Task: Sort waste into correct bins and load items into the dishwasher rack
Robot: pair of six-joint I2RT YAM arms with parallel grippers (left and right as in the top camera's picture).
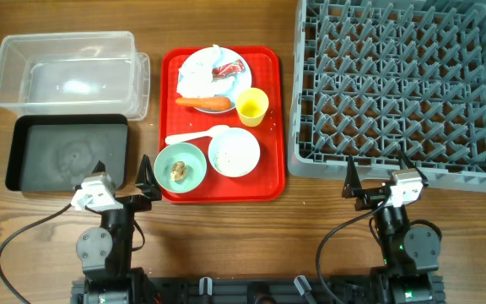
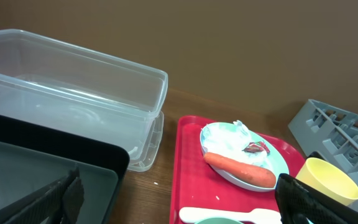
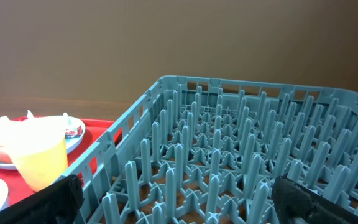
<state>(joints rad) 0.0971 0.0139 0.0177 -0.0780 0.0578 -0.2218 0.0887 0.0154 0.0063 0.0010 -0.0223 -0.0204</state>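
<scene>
On the red tray (image 1: 268, 127) the pale blue plate (image 1: 243, 66) holds the crumpled napkin (image 1: 197, 80) and the red wrapper (image 1: 228, 70). The carrot (image 1: 205, 103) lies at its near rim. The yellow cup (image 1: 252, 106) is beside them, and the white spoon (image 1: 197, 135) lies nearer. The green bowl (image 1: 163, 160) holds a brownish lump (image 1: 178, 170). The white bowl (image 1: 255, 148) holds rice grains (image 1: 230, 154). The clear tub (image 1: 66, 72) and black tray (image 1: 66, 152) sit left, the grey rack (image 1: 403, 84) right. My left gripper (image 1: 123, 173) and right gripper (image 1: 384, 179) are open and empty.
In the left wrist view the black tray (image 2: 42, 168) is under my left finger, with the carrot (image 2: 238, 169) and cup (image 2: 328, 180) ahead. In the right wrist view the rack (image 3: 229, 137) pegs fill the space ahead of my jaws.
</scene>
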